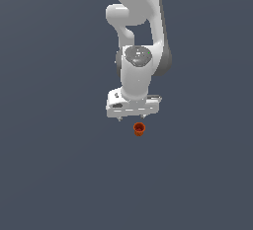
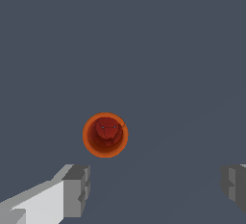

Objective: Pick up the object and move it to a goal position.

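The object (image 1: 139, 129) is a small orange-red tapered cup standing upright on the flat grey-blue surface, just in front of the white gripper (image 1: 133, 119). In the wrist view the object (image 2: 105, 135) is seen from above, an orange rim around a darker red hollow. The gripper (image 2: 156, 184) is open, its grey fingertips (image 2: 78, 189) set far apart with nothing between them. The cup lies off the line between the fingers and touches neither. The gripper hangs a little above the surface, pointing down.
The white arm (image 1: 138, 36) rises behind the gripper toward the top of the exterior view. Plain grey-blue floor (image 1: 59, 174) spreads on every side, and no goal marker shows.
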Robot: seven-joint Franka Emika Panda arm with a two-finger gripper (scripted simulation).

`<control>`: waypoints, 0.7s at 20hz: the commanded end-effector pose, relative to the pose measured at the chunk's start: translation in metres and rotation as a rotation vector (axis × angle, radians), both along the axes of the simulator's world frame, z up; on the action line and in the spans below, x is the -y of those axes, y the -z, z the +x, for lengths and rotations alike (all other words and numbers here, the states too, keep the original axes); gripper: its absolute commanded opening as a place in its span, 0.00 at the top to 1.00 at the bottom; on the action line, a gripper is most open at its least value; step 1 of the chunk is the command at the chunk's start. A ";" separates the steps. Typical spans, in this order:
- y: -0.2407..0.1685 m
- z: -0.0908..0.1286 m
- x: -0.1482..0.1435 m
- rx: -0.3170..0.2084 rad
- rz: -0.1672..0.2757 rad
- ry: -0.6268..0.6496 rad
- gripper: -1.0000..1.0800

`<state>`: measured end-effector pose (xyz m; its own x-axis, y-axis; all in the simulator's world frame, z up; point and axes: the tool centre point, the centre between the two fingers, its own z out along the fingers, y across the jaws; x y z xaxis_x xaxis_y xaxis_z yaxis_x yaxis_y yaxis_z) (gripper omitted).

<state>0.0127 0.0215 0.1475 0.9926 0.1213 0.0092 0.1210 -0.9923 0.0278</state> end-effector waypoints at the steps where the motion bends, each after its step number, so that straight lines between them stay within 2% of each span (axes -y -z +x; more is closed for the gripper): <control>1: 0.013 0.001 -0.009 -0.004 0.004 -0.051 0.04; 8: 0.048 0.001 -0.032 -0.013 0.019 -0.187 0.04; 14: 0.059 0.000 -0.040 -0.015 0.025 -0.231 0.04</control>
